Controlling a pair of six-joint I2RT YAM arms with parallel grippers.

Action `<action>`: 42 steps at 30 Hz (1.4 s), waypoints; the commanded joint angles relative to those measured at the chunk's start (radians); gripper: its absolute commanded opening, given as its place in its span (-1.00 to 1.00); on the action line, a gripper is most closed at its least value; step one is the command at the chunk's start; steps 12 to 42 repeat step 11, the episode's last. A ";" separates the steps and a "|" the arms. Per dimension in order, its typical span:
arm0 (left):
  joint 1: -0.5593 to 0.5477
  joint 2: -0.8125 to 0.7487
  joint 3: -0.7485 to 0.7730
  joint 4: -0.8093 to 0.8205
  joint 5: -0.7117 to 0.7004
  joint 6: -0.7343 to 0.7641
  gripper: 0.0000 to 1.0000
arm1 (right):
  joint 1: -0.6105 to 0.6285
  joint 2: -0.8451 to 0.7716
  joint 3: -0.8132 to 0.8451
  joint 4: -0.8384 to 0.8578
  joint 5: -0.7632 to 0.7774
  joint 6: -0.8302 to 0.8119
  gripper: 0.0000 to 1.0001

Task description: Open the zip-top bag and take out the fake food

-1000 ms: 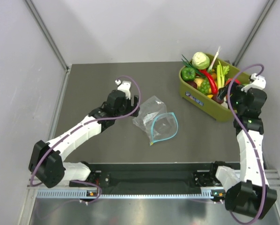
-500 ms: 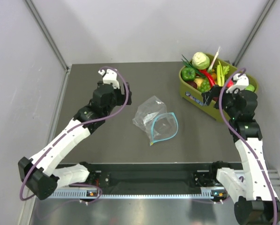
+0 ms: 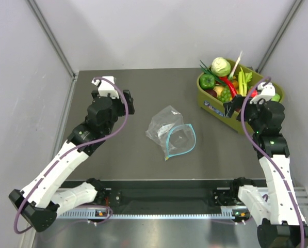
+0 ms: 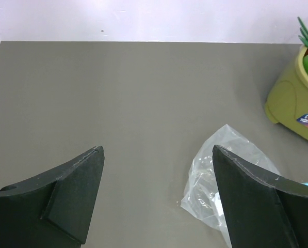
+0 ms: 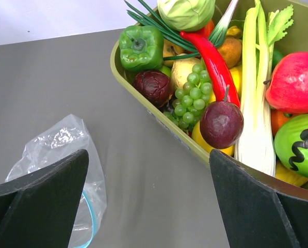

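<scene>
The clear zip-top bag [image 3: 169, 132] lies mid-table, its teal zip strip [image 3: 187, 140] spread in an open loop; I see no food inside it. It also shows in the left wrist view [image 4: 231, 173] and the right wrist view [image 5: 58, 147]. The pale green cabbage [image 5: 187, 10], red chili [image 5: 213, 57] and dark green bell pepper [image 5: 141, 46] lie in the olive tub [image 3: 231, 114]. My left gripper [image 3: 127, 102] is open and empty, left of the bag [image 4: 158, 150]. My right gripper [image 3: 233, 107] is open and empty at the tub's near-left side [image 5: 148, 152].
The tub [image 5: 159, 113] at the back right also holds grapes [image 5: 192, 90], a dark purple fruit [image 5: 221, 124], celery [image 5: 257, 93], a red apple [image 5: 295, 82] and other toy produce. White walls close in the table at the back and sides.
My left gripper has drawn back up and to the left, away from the bag. My right gripper has shifted left from over the tub towards its near-left side. The bag has not moved.
</scene>
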 commanded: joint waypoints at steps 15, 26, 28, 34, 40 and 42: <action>0.000 -0.007 0.045 -0.008 -0.041 0.029 0.81 | 0.006 -0.010 0.022 0.003 0.001 -0.018 0.99; 0.000 -0.007 0.045 -0.008 -0.041 0.029 0.81 | 0.006 -0.010 0.022 0.003 0.001 -0.018 0.99; 0.000 -0.007 0.045 -0.008 -0.041 0.029 0.81 | 0.006 -0.010 0.022 0.003 0.001 -0.018 0.99; 0.000 -0.007 0.045 -0.008 -0.041 0.029 0.81 | 0.006 -0.010 0.022 0.003 0.001 -0.018 0.99; 0.000 -0.007 0.045 -0.008 -0.041 0.029 0.81 | 0.006 -0.010 0.022 0.003 0.001 -0.018 0.99; 0.000 -0.007 0.045 -0.008 -0.041 0.029 0.81 | 0.006 -0.010 0.022 0.003 0.001 -0.018 0.99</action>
